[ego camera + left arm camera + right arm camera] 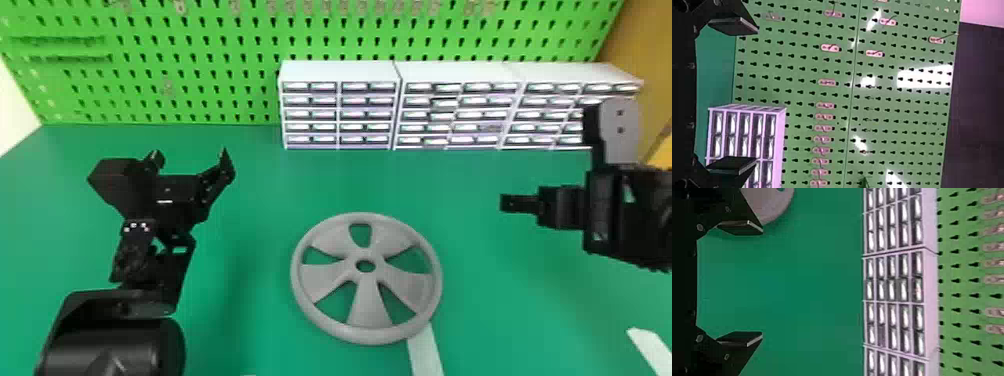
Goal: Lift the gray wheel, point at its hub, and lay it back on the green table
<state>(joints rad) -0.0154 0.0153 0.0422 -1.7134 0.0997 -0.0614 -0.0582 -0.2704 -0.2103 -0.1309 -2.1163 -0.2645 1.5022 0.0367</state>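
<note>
The green table point(270, 180) is carrying white drawer cabinets point(340, 107) along its back edge, towards the right corner. The gray wheel point(367, 302) is lying flat, well forward of that edge. The left gripper point(756, 95) and right gripper point(762, 283) are hovering with fingers spread wide, holding nothing. An off-centre grasp could be tipping the wheel or letting it slip; crooked aim could be missing the hub point(366, 275). No brand, label or writing is reading clearly.
</note>
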